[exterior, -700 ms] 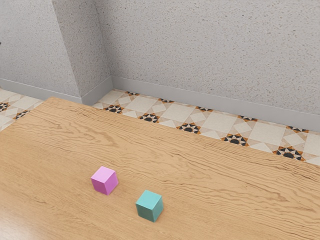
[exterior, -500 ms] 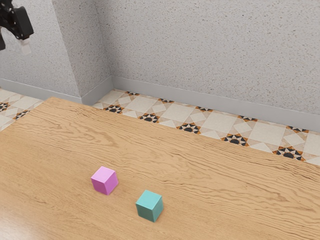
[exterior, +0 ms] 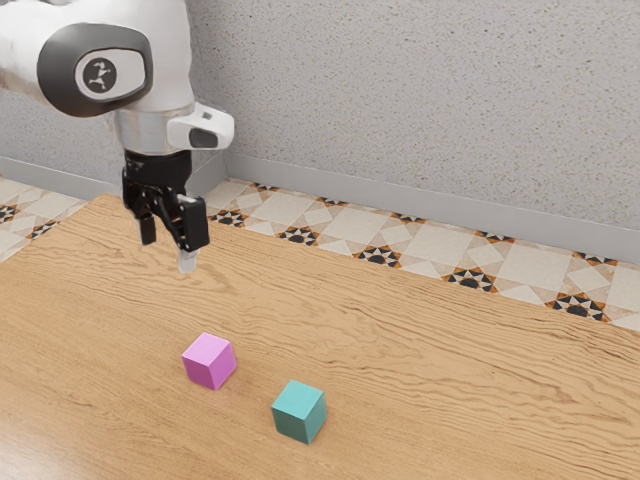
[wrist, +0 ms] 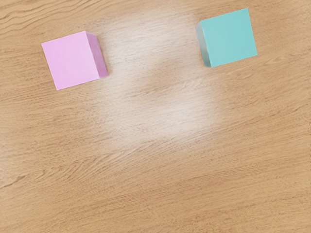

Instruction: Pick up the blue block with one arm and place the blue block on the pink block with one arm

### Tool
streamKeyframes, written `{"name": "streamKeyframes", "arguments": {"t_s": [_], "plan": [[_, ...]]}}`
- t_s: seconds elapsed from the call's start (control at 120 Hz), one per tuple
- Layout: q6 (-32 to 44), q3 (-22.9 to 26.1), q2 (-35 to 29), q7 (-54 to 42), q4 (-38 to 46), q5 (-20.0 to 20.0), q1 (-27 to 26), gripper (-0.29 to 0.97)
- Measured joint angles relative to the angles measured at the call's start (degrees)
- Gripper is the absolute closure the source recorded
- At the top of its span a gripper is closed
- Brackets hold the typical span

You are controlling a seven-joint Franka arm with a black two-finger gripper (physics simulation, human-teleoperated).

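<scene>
The wooden tabletop [exterior: 420, 340] is carrying both blocks. The white arm [exterior: 110, 60] is holding its gripper [exterior: 167, 243] up behind the pink block [exterior: 209, 360], fingers spread and empty. The blue block [exterior: 299, 410] is sitting near the pink block, not touching it, on the exterior view's right.

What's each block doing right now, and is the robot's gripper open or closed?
Blue-green cube block: resting on the wooden table, not held, apart from the pink one.
Pink cube block: resting on the table, nothing on top of it.
Black two-finger gripper: open, empty, hanging in the air above the table, touching neither block.
</scene>
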State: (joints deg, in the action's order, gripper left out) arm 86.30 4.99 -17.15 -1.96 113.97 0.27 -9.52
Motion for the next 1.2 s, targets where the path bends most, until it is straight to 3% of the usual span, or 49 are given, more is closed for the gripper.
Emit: {"name": "streamKeyframes", "arguments": {"t_s": [0.533,0.858,1.2], "plan": [[27.54,0.11,5.18,6.77,20.24,-5.35,-6.96,0.0],[37.22,0.03,14.15,10.72,21.07,-6.62,-8.67,0.0],[42.73,0.09,19.08,13.59,20.97,-6.77,-8.52,0.0]]}}
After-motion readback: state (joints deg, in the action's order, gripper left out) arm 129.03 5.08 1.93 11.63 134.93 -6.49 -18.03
